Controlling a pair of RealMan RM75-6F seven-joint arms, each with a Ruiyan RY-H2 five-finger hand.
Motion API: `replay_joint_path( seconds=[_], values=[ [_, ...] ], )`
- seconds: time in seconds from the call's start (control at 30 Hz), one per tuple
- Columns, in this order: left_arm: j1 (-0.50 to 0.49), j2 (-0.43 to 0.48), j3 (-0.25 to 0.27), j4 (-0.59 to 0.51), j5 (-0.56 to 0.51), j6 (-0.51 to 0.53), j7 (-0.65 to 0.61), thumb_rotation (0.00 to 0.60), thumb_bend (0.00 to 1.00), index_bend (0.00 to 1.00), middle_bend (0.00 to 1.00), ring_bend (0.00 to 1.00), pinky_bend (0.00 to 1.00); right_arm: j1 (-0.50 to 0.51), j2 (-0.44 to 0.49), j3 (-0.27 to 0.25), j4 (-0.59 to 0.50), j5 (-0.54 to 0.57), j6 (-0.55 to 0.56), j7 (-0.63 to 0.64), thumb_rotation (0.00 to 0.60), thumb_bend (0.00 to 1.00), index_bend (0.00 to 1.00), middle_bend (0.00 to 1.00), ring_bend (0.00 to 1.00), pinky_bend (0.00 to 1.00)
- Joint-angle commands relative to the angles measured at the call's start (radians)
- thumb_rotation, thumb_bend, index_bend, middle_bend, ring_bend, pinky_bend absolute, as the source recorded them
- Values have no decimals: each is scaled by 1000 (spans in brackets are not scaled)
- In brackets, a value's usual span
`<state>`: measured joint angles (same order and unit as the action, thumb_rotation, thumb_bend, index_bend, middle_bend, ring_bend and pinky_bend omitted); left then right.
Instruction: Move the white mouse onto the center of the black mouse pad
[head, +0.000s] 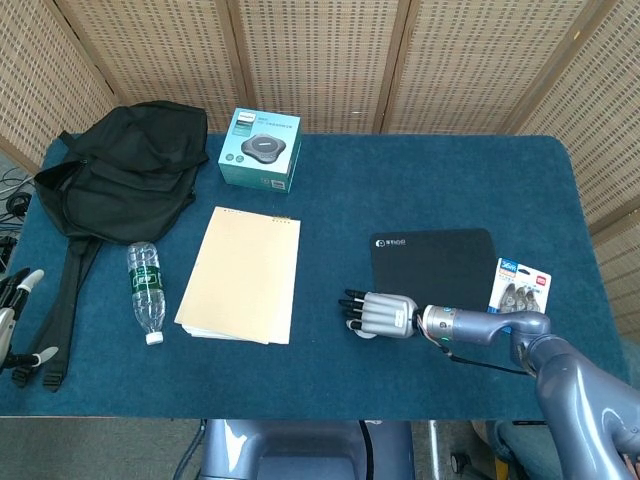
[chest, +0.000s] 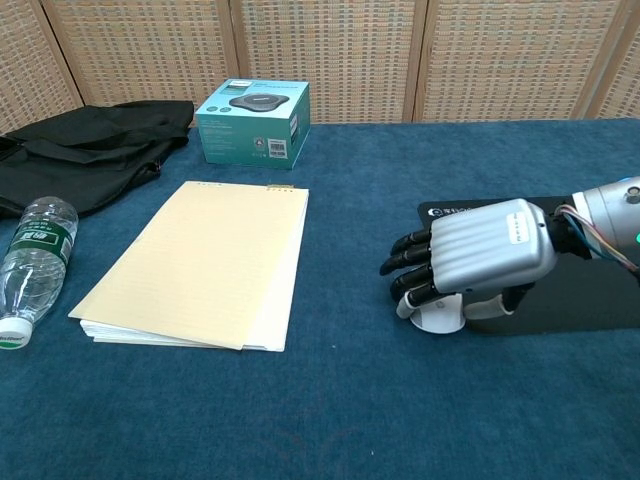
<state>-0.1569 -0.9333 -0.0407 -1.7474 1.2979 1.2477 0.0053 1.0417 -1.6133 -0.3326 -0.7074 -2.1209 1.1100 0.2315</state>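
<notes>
My right robot hand (chest: 478, 258) cups over the small white plastic mouse (chest: 438, 316), fingers curled around it, just off the flat black mouse pad's (head: 435, 258) near-left corner, ready to carry it centreward.

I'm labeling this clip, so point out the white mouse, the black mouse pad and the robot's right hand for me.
white mouse (chest: 438, 318), chest view, on its near edge showing below the hand.
black mouse pad (head: 440, 258), head view, on its bare middle.
right hand (chest: 480, 252), chest view, on its silver back, over the mouse.
</notes>
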Motion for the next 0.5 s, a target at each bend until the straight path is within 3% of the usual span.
replay_joint_path(
  seconds=[0.03, 0.13, 0.3, 0.37, 0.5],
  values=[
    [-2, 1, 2, -1, 2, -4, -2, 600, 14, 0, 0, 0, 0, -11, -21, -18, 41, -9, 43, 31, 600, 772, 553, 456, 336, 347],
    [-4, 1, 3, -2, 4, -7, -1, 600, 13, 0, 0, 0, 0, -25, -39, -29, 91, -22, 105, 48, 600, 836, 620, 518, 401, 407],
    [-3, 2, 5, -5, 10, -2, 0, 600, 13, 0, 0, 0, 0, -48, -54, -43, 178, -42, 223, 56, 600, 877, 632, 535, 423, 428],
    [1, 5, 6, -8, 17, 5, -7, 600, 13, 0, 0, 0, 0, -47, -19, -46, 207, -62, 325, 26, 600, 878, 632, 539, 429, 431],
    [3, 8, 8, -5, 24, 8, -18, 600, 13, 0, 0, 0, 0, -29, 39, -48, 217, -69, 393, 13, 600, 881, 632, 537, 430, 431]
  ],
)
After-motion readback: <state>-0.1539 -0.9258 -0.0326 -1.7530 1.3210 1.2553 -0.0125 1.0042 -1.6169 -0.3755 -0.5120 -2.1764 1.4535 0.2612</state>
